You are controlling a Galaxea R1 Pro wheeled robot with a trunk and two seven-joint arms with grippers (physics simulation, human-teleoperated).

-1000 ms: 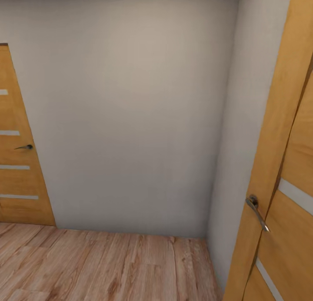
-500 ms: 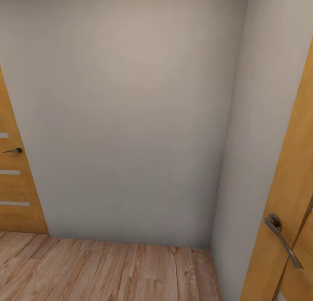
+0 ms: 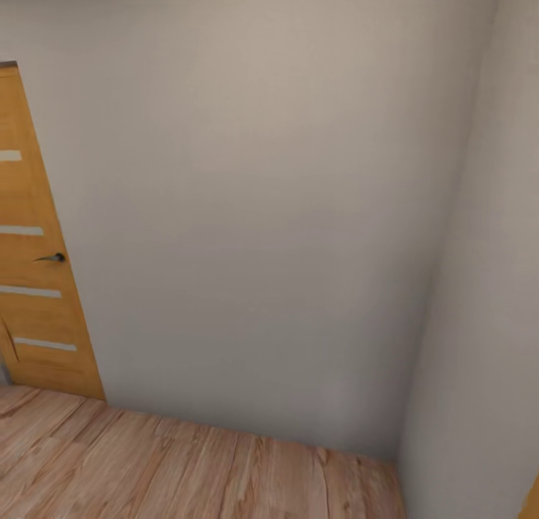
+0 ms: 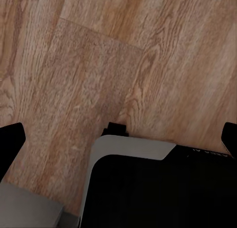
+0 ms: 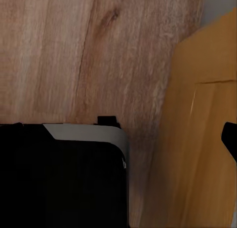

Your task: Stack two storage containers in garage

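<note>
Storage containers are not before us at this moment, so where they lie we cannot tell; we judge ourselves in transit along a hallway. Ahead we count one grey wall [image 3: 254,204], a second wall [image 3: 479,317] meeting it at a corner, one wooden door [image 3: 37,279] with one handle [image 3: 52,258], and plank floor [image 3: 187,466]. The right wrist camera looks down on another door panel [image 5: 197,154]. Both tools' fingertips sit spread at the frame edges, apparently open and empty. Next we must turn away from this corner
</note>
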